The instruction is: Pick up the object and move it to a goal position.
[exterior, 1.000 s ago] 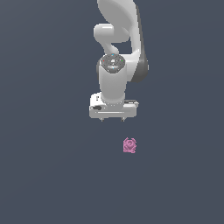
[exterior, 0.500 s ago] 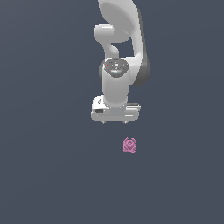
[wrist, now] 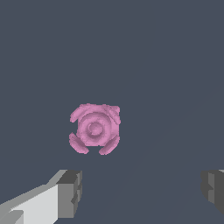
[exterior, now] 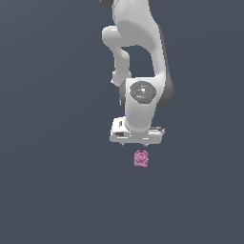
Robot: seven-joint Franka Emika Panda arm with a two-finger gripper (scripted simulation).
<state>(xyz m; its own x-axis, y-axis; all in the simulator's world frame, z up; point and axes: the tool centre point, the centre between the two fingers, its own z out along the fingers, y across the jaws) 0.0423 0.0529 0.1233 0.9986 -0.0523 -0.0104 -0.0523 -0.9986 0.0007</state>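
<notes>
Hand [exterior: 137, 144] spread wide, just above object [exterior: 141, 158]

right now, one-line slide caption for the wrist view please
Open tool poised above the small pink lumpy object, which lies free on the dark floor, not yet between the fingers.

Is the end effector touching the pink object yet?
Apart. The wrist view shows the pink object on bare floor, clear of both open fingers, so the end effector has no contact.
</notes>
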